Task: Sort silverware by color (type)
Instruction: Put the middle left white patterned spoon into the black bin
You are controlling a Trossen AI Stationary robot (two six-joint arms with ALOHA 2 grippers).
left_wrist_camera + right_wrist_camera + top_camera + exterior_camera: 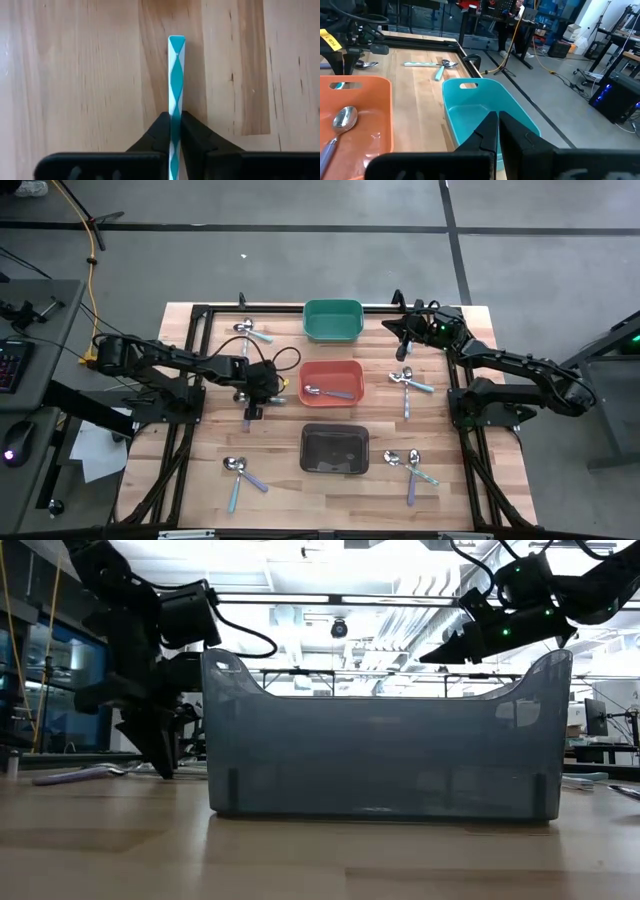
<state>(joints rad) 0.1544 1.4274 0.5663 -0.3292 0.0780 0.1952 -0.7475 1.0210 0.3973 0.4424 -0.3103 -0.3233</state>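
A spoon with a teal-and-white twisted handle (176,70) lies on the wood left of the red-orange bin (345,370), and my left gripper (250,406) is shut on it; its bowl shows left of the fingers. The red-orange bin holds a lavender-handled spoon (330,392). Between a green bin (332,320) at the far side and a black bin (334,448) at the near side, the red-orange one stands in the middle. My right gripper (498,127) hangs shut and empty in the air just to the right of the green bin. My left gripper pinches the teal spoon's handle (175,107) between its two fingers (161,131), part-way along it. The fingers come steeply from above. The handle's free end (176,41) reaches out beyond the fingertips, close over the wood; whether it rests there I cannot tell.
Loose spoons lie in small groups at the far left (255,332), near left (240,475), middle right (410,383) and near right (415,467). The black frame rails (190,380) run along the table's left and right sides.
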